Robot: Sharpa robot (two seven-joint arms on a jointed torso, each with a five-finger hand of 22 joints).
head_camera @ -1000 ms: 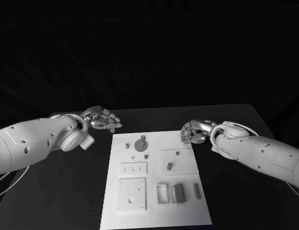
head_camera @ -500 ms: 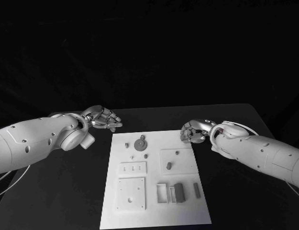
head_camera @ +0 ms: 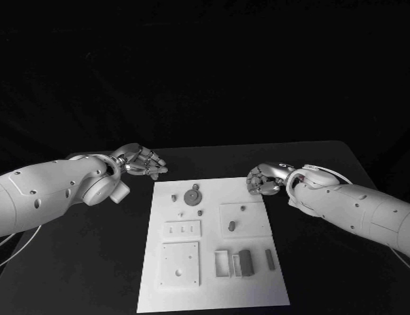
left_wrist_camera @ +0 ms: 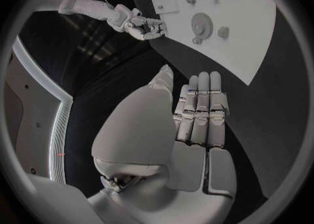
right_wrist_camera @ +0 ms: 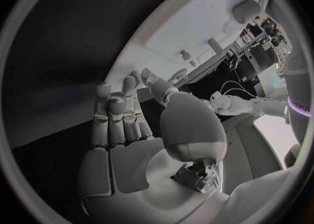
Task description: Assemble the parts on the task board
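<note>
- Barely anything has shifted since a second ago: left hand still hovers off the far left corner of the task board, fingers apart, holding nothing
- Right hand stays at the board's far right corner, fingers loosely apart, nothing in it
- Gear-like part sits on the board's far end, between both hands
- Black table runs bare along both sides of the board
</note>
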